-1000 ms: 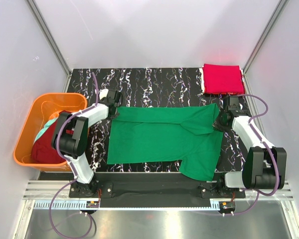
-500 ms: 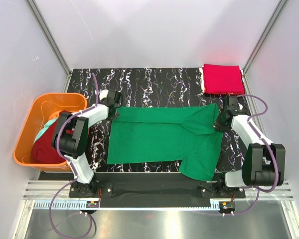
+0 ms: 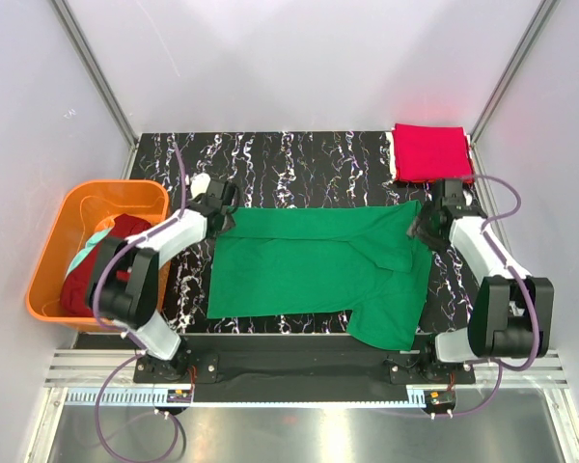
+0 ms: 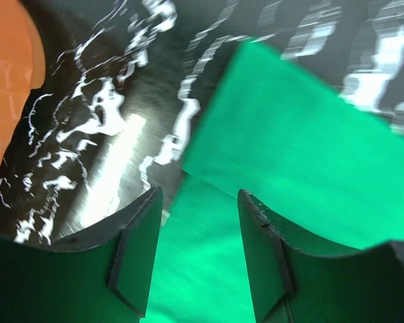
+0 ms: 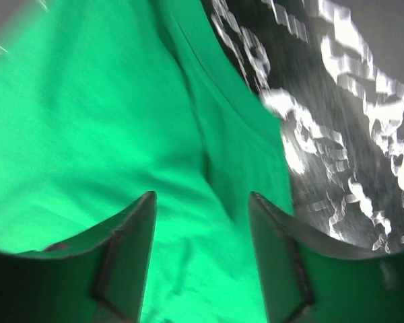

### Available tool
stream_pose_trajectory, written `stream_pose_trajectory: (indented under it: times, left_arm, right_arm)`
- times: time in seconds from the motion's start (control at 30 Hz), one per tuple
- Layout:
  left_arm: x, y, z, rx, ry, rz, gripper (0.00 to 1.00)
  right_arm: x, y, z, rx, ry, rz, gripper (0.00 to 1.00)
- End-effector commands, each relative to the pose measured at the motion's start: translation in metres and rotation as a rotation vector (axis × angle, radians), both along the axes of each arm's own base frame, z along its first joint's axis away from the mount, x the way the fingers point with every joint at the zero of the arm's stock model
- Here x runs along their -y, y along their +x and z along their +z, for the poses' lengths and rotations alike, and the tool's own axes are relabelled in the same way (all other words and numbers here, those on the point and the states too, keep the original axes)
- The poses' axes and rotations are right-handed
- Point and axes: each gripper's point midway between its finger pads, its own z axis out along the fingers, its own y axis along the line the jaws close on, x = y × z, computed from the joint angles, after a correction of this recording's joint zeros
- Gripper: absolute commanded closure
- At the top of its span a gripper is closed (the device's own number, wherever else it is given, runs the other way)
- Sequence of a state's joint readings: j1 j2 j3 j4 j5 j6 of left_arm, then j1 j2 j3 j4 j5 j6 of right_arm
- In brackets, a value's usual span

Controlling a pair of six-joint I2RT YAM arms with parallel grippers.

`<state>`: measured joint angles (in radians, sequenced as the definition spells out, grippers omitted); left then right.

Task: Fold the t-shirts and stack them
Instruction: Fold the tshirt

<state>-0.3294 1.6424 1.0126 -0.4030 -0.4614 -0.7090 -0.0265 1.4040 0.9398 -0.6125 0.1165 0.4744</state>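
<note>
A green t-shirt (image 3: 309,265) lies spread across the black marbled table (image 3: 299,159), its far edge folded toward the middle. My left gripper (image 3: 222,214) hovers open over the shirt's far left corner (image 4: 303,148); nothing is between the left fingers (image 4: 135,256). Over the far right edge, beside the sleeve, my right gripper (image 3: 423,224) is open too, with only loose green cloth (image 5: 87,121) under it. A folded red t-shirt (image 3: 430,152) rests at the far right corner. A maroon t-shirt (image 3: 89,289) and a pale teal garment (image 3: 95,241) lie in the basket.
The orange plastic basket (image 3: 53,241) stands on the table's left end, and its wall (image 4: 7,81) shows in the left wrist view. Grey enclosure walls (image 3: 299,58) and metal posts ring the table. Bare marbled surface (image 5: 350,134) lies to the right of the shirt.
Both grippers were shut on the green shirt's far edge and now stand open, the cloth let go. The left arm's elbow has swung toward the basket.
</note>
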Motion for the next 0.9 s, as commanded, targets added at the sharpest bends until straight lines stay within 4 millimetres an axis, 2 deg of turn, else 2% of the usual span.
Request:
stream_pose_trajectory:
  times: [0.0,0.03,0.1,0.13,0.17,0.2,0.23,0.27,0.33,0.37,0.4,0.43,0.5,0.57,0.67,0.7,0.8,0.87]
  left_arm:
    - [0.008,0.013,0.055,0.182,-0.025,0.033,0.46]
    - [0.011,0.017,0.065,0.211,-0.034,0.006,0.46]
    - [0.023,0.033,0.083,0.274,-0.07,-0.043,0.48]
    - [0.027,0.04,0.09,0.288,-0.059,-0.088,0.51]
    - [0.031,0.047,0.082,0.269,-0.048,-0.105,0.58]
    - [0.035,0.054,0.083,0.265,-0.051,-0.12,0.6]
    - [0.045,0.074,0.09,0.271,-0.062,-0.161,0.66]
    - [0.045,0.075,0.078,0.245,-0.054,-0.16,0.69]
    - [0.049,0.085,0.073,0.224,-0.05,-0.172,0.76]
    - [0.05,0.088,0.068,0.214,-0.046,-0.177,0.76]
    - [0.051,0.091,0.052,0.18,-0.042,-0.181,0.78]
    - [0.051,0.094,0.049,0.173,-0.042,-0.178,0.8]
    - [0.047,0.093,0.028,0.122,-0.039,-0.161,0.82]
    - [0.04,0.092,0.016,0.095,-0.046,-0.137,0.84]
    - [0.031,0.088,0.005,0.081,-0.055,-0.113,0.86]
    - [0.029,0.089,0.005,0.086,-0.057,-0.107,0.86]
    - [0.022,0.086,-0.001,0.072,-0.057,-0.087,0.86]
    - [0.016,0.082,-0.008,0.047,-0.062,-0.066,0.86]
  right_arm:
    - [0.015,0.068,0.054,0.196,-0.056,-0.037,0.31]
    - [0.017,0.079,0.045,0.181,-0.063,-0.029,0.3]
    - [0.025,0.113,0.057,0.259,-0.093,-0.008,0.3]
    - [0.025,0.124,0.043,0.242,-0.091,0.012,0.32]
    - [0.024,0.133,0.04,0.247,-0.093,0.037,0.33]
    - [0.026,0.149,0.047,0.286,-0.098,0.045,0.34]
    - [0.025,0.161,0.038,0.282,-0.078,0.069,0.36]
    - [0.023,0.161,0.028,0.261,-0.069,0.074,0.38]
    - [0.024,0.168,0.018,0.255,-0.054,0.08,0.42]
    - [0.025,0.172,0.019,0.273,-0.053,0.08,0.43]
    - [0.027,0.171,0.012,0.263,-0.054,0.076,0.43]
    - [0.03,0.17,0.008,0.256,-0.044,0.073,0.43]
    - [0.031,0.171,-0.001,0.249,-0.02,0.071,0.43]
    - [0.033,0.174,-0.006,0.256,0.001,0.072,0.44]
    - [0.038,0.177,-0.018,0.254,0.003,0.062,0.48]
    - [0.036,0.178,-0.022,0.247,0.03,0.069,0.54]
    - [0.035,0.184,-0.019,0.265,0.056,0.068,0.6]
    - [0.034,0.186,-0.018,0.261,0.07,0.064,0.6]
